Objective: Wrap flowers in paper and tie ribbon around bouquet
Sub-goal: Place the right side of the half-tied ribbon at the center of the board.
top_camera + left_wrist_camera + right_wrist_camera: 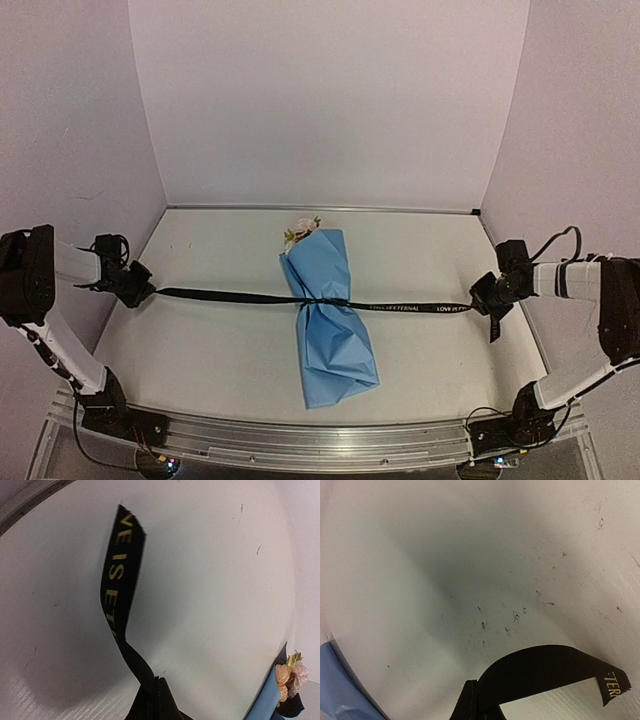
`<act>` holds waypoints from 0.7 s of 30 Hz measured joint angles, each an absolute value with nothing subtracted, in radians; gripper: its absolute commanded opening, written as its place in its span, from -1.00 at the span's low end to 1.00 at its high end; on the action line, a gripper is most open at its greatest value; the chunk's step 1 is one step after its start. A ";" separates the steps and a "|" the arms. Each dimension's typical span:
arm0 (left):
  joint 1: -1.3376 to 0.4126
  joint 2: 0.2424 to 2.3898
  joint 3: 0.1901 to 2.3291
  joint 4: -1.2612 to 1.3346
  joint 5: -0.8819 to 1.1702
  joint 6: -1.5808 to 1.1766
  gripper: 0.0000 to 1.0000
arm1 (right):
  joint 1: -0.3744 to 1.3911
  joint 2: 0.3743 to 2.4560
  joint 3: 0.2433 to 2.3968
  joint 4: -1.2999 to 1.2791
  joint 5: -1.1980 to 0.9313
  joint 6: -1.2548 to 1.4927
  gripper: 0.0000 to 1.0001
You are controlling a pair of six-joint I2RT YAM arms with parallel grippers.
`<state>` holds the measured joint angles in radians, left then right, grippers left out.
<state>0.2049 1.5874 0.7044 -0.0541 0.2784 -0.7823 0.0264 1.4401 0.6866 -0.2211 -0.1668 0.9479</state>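
Note:
The bouquet [330,320] lies in the middle of the table, light blue paper [335,350] wrapped around the flowers [300,230], whose pale heads poke out at the far end. A black ribbon [400,305] with gold lettering is cinched around its waist and stretched taut left and right. My left gripper [140,287] is shut on the ribbon's left end [120,580] at the table's left edge. At the right edge, my right gripper [487,300] is shut on the right end [545,672]. The flowers [291,675] and paper [265,702] show at the left wrist view's lower right.
The white table [200,350] is walled by pale panels at the back and sides. A metal rail [300,440] runs along the near edge between the two arm bases. A corner of blue paper [340,690] shows at the right wrist view's lower left.

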 measured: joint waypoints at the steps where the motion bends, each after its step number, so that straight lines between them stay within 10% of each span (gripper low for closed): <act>1: 0.200 1.595 0.706 -0.052 0.276 -0.781 -1.00 | 0.034 1.446 0.690 -0.222 -0.165 0.945 -0.87; 9: 0.198 1.619 0.706 -0.062 0.256 -0.763 -1.00 | 0.040 1.459 0.695 -0.235 -0.144 0.935 -0.63; 16: 0.195 1.631 0.706 -0.061 0.261 -0.750 -1.00 | 0.060 1.469 0.709 -0.246 -0.142 0.925 0.14; 21: 0.193 1.644 0.706 -0.060 0.270 -0.747 -1.00 | 0.088 1.469 0.716 -0.256 -0.140 0.917 0.34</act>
<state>0.1928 1.6435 0.7055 -0.0596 0.2696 -0.7472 0.0883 1.4689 0.7163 -0.2556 -0.1403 0.9166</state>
